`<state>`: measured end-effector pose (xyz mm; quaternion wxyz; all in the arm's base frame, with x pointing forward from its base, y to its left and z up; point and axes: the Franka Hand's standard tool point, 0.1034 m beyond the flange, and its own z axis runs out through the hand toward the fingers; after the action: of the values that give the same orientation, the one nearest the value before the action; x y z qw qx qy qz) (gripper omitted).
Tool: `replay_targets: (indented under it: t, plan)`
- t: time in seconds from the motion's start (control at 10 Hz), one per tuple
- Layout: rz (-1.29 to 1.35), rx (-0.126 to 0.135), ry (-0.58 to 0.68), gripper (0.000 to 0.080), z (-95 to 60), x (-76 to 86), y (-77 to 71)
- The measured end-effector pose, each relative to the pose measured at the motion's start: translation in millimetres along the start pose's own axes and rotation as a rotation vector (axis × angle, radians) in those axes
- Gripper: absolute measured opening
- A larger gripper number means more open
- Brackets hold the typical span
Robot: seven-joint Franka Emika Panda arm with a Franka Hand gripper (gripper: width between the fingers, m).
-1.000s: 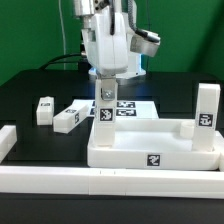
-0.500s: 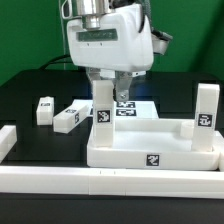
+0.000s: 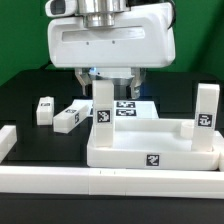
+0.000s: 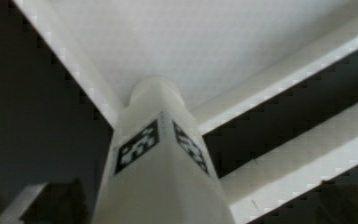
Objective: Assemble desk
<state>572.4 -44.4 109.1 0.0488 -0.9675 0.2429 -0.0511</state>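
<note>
The white tabletop [image 3: 150, 157] lies upside down on the black table. One white leg [image 3: 103, 110] stands upright at its near corner on the exterior view's left. A second leg [image 3: 207, 108] stands at the near corner on the right. Two loose legs [image 3: 43, 110] [image 3: 68, 119] lie on the table at the left. My gripper [image 3: 108, 82] hangs over the left standing leg, open, with a finger on each side of its top. In the wrist view the leg [image 4: 158, 150] runs up between the jaws over the tabletop [image 4: 247, 50].
The marker board [image 3: 132, 108] lies behind the tabletop. A long white border rail [image 3: 100, 181] runs along the front, and another piece [image 3: 8, 140] sits at the left edge. A green wall stands behind.
My gripper has opened at the left leg's top and looms much larger in the exterior view. The leg stays standing in the tabletop.
</note>
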Motion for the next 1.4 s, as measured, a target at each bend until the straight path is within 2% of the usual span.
replay_targets:
  t: [0.1, 0.3, 0.6, 0.8, 1.0, 1.2, 1.4]
  plan:
    - [-0.057, -0.001, 0.0, 0.0648, 0.0, 0.1, 0.2]
    - [-0.274, -0.019, 0.0, 0.0648, 0.0, 0.1, 0.5]
    - [-0.541, -0.062, 0.005, 0.0648, 1.4, 0.7, -0.2]
    - [-0.683, -0.069, 0.003, 0.0648, 2.5, 1.4, 2.9]
    - [-0.68, -0.069, 0.002, 0.0621, 2.7, 1.4, 3.6]
    - [-0.68, -0.069, 0.002, 0.0285, 2.6, 1.5, 3.8]
    - [-0.68, -0.069, 0.002, 0.0288, 2.7, 1.5, 3.8]
